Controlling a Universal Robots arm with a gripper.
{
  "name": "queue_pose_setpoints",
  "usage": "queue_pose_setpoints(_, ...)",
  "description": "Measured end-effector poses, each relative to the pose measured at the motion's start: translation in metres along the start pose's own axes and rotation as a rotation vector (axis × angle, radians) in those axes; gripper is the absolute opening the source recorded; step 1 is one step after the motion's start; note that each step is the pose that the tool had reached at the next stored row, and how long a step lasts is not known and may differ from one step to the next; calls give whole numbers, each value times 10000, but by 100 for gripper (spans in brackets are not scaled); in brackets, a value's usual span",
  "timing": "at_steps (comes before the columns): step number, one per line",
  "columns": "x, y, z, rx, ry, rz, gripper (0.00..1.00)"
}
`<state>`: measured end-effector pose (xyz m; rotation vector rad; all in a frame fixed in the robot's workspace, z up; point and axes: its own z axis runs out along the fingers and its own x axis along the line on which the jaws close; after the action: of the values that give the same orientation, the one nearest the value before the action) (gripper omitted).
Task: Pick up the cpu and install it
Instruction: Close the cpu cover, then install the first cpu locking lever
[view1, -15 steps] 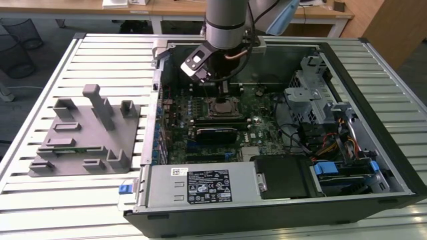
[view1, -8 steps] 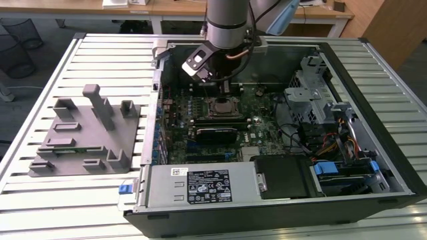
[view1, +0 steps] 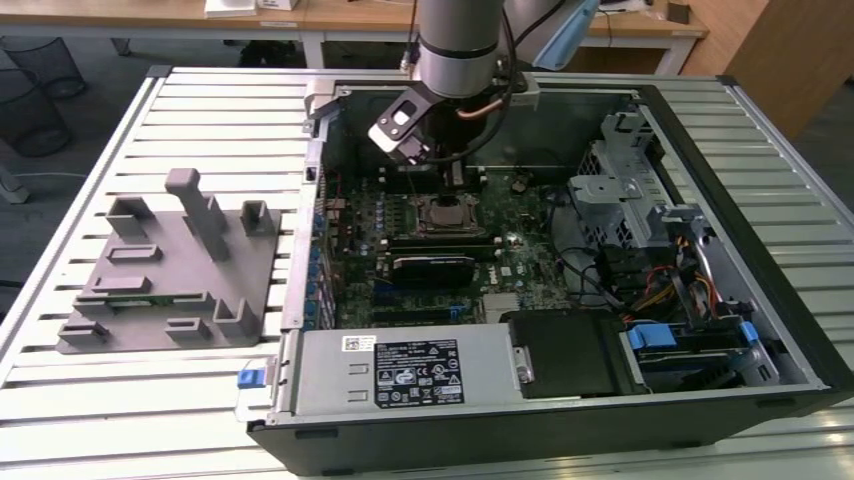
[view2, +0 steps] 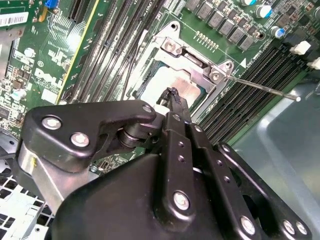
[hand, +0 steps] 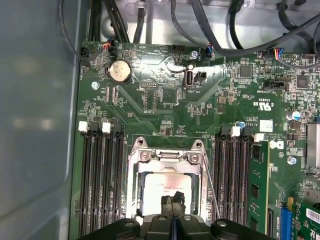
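Silvery top of the cpu is sitting inside the socket frame on the motherboard, so the pick-up and carry part looks done to me. The gripper is right over it with its fingers pinched together and nothing between them, so it's not gripping the chip. Honestly can't tell if the tips are touching the lid or hanging just above it.

In the exterior view the socket is left of centre in the open case, towards the far side. The grey fixture is out at nine o'clock from it, well apart, and the arm hangs in from twelve. The thin latch lever looks to be sticking out free beside the socket, so I'd guess the clamp-down isn't finished.
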<state>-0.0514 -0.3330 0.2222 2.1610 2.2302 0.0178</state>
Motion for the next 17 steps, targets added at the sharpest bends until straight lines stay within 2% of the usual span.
queue_pose_setpoints(7,0,4,-4,2,-3,1,11)
queue_pose_setpoints(17,-1,6,-65,0,0,1,11)
